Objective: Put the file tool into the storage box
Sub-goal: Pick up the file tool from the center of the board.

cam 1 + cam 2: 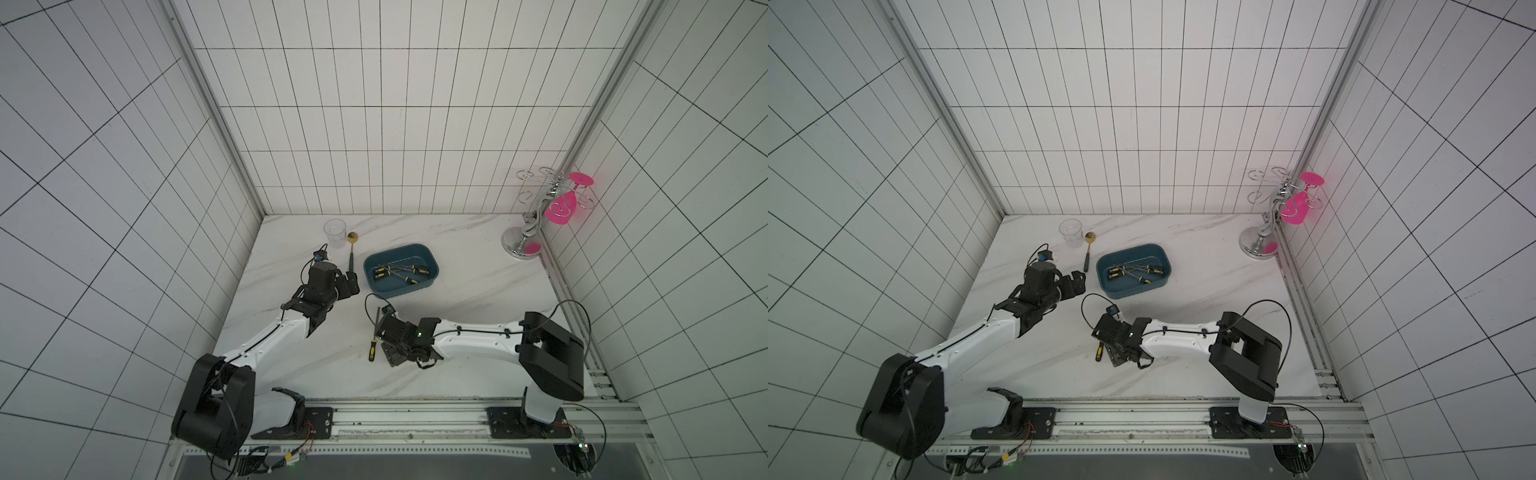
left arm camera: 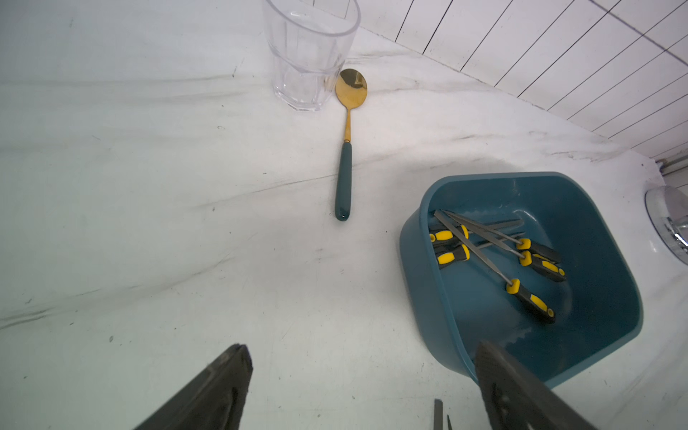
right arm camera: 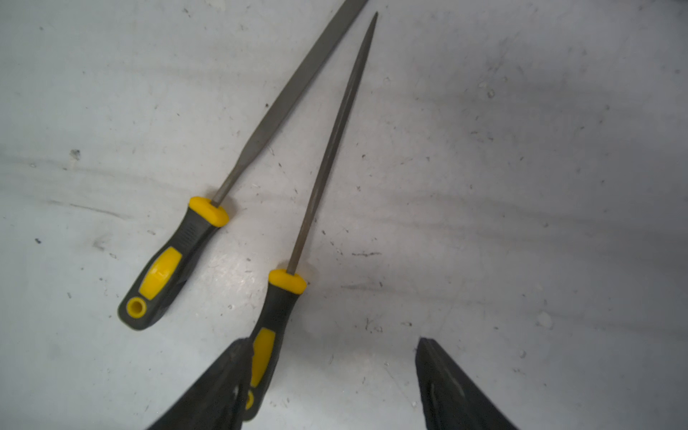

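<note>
Two files with black-and-yellow handles lie on the marble table in the right wrist view. The flat file (image 3: pixel 167 268) lies off to one side. The pointed file (image 3: pixel 279 309) has its handle between my right gripper's jaws, against one finger (image 3: pixel 231 372). My right gripper (image 3: pixel 334 341) is open, low over the table. In a top view one file's handle (image 1: pixel 372 350) shows beside the right gripper (image 1: pixel 384 336). The teal storage box (image 1: pixel 428 253) holds several files (image 2: pixel 528 298). My left gripper (image 2: pixel 363 348) is open and empty beside the box's left wall.
A clear glass (image 1: pixel 335 232) and a gold spoon with a teal handle (image 1: pixel 352 253) stand behind the left gripper (image 1: pixel 351 282). A chrome rack with a pink glass (image 1: pixel 536 216) is in the back right corner. The arm rail (image 1: pixel 415 415) runs along the front edge.
</note>
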Tool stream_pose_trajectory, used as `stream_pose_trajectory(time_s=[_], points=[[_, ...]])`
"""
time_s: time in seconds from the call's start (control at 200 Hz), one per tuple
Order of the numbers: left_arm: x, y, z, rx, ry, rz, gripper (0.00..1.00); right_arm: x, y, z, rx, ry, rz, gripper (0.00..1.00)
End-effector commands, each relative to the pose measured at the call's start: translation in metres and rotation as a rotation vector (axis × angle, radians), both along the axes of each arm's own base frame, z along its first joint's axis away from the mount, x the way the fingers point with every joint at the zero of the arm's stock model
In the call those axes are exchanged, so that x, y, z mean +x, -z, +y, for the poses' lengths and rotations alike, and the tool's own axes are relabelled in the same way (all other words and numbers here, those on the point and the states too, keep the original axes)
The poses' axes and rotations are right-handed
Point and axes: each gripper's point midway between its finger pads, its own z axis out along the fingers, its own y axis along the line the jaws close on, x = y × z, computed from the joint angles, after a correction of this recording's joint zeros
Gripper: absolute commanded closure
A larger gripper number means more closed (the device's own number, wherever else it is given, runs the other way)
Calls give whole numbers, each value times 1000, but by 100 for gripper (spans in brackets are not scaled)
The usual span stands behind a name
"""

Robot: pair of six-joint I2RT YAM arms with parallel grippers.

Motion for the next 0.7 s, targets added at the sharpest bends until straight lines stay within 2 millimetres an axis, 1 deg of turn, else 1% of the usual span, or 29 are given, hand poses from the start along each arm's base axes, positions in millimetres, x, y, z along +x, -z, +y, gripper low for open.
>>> stream_pose_trajectory(time_s=[0.0, 0.07, 0.165, 0.17, 0.265, 0.345, 0.45, 0.525, 0.615, 0.695], points=[[-30, 15, 5, 15, -34, 86, 2, 6, 7, -23, -29, 40, -15, 28], [-44, 18, 2, 11, -28, 109, 2, 9, 9, -33, -25, 55, -13, 28], [-60, 25, -7, 5, 8, 134, 2, 13, 7, -49, -7, 83, -12, 29], [-61, 25, -8, 5, 10, 134, 2, 14, 5, -49, 2, 85, -15, 28], [-75, 35, -14, 8, 35, 168, 2, 17, -1, -62, 29, 106, -19, 29], [-86, 46, -17, -6, 52, 200, 2, 17, -11, -65, 72, 105, -28, 29], [-99, 59, -16, -41, 50, 223, 2, 10, -27, -52, 165, 66, -6, 29], [-105, 61, -15, -63, 49, 221, 2, 5, -34, -38, 206, 54, 14, 29], [-108, 59, -13, -76, 49, 205, 2, 0, -34, -20, 210, 35, 30, 29], [-110, 56, -14, -86, 62, 187, 3, -2, -26, -7, 188, 25, 45, 32]])
